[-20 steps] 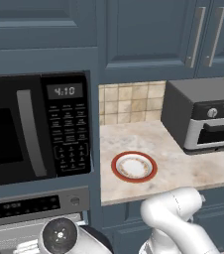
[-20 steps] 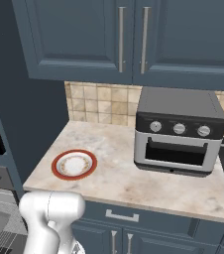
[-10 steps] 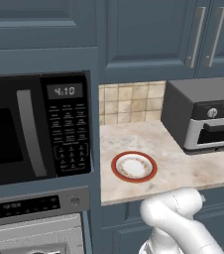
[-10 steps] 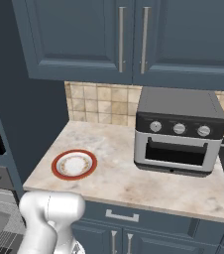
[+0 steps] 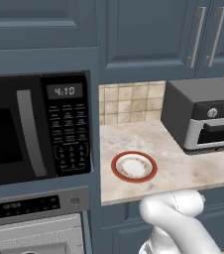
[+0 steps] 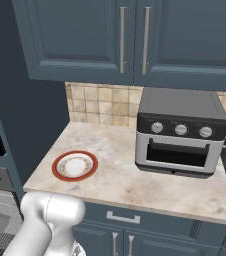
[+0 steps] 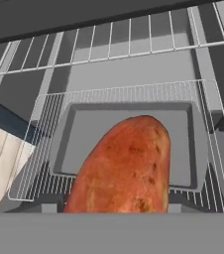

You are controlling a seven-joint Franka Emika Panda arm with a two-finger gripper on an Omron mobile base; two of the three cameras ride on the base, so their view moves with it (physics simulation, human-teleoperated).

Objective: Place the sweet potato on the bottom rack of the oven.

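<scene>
**Reporter:** Where does the sweet potato (image 7: 126,166) sit in the hand view?

**Desk:** Bottom centre of the frame, large and close. Its broad end runs off the lower edge and its rounded tip points up and slightly right. It lies directly along the claw's line of sight, right where the fingertips would rise, and it covers them.

**Reporter:** So is the claw closed on it?

**Desk:** The pictures do not settle that. No finger shows against the skin, so whether the claw is gripping, closed or open cannot be told.

**Reporter:** What lies behind the tuber?

**Desk:** The open oven (image 7: 129,64). A wire rack (image 7: 203,149) spreads across the middle of the frame with a shallow grey tray (image 7: 183,144) on it; the sweet potato overlaps the tray's centre. Whether it touches the tray cannot be told. A second rack (image 7: 109,42) crosses the upper part of the frame. A patch of pale wood floor (image 7: 0,163) shows at the lower left.

**Reporter:** And the left base view?

**Desk:** The oven's display strip (image 5: 29,207) sits at the lower left, under the black microwave (image 5: 34,129). A red-rimmed plate (image 5: 134,166) lies on the marble counter (image 5: 183,158) at centre, the toaster oven (image 5: 203,121) at right. The white arm (image 5: 176,223) drops out of the bottom edge.
</scene>
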